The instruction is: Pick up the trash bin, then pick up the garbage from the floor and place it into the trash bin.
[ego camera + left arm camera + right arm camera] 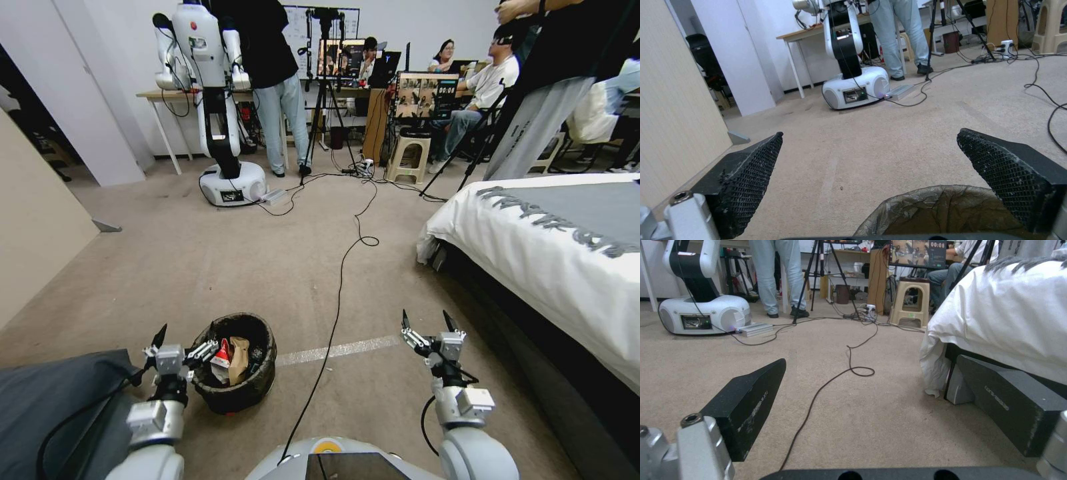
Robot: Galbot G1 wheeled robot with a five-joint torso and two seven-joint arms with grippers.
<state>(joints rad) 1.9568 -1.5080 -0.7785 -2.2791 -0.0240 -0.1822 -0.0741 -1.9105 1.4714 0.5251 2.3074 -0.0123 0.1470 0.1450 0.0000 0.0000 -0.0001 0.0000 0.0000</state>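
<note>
The trash bin (235, 397), lined with a dark bag, stands on the beige floor (267, 267) just ahead of me on the left. Garbage lies inside it: a red-and-white packet (222, 353) and a brown paper bag (238, 360). My left gripper (185, 341) is open at the bin's near-left rim, with one finger reaching over the rim. In the left wrist view the left gripper (870, 133) spreads wide above the bag-lined rim of the trash bin (942, 210). My right gripper (427, 321) hangs open and empty over bare carpet; the right wrist view also shows this gripper (871, 358) open.
A black cable (340, 280) runs across the carpet between my arms. A bed with a white cover (567, 253) fills the right side. A dark grey cloth (53, 400) lies at lower left, a tan panel (33, 233) stands left, another white robot (220, 133) stands ahead.
</note>
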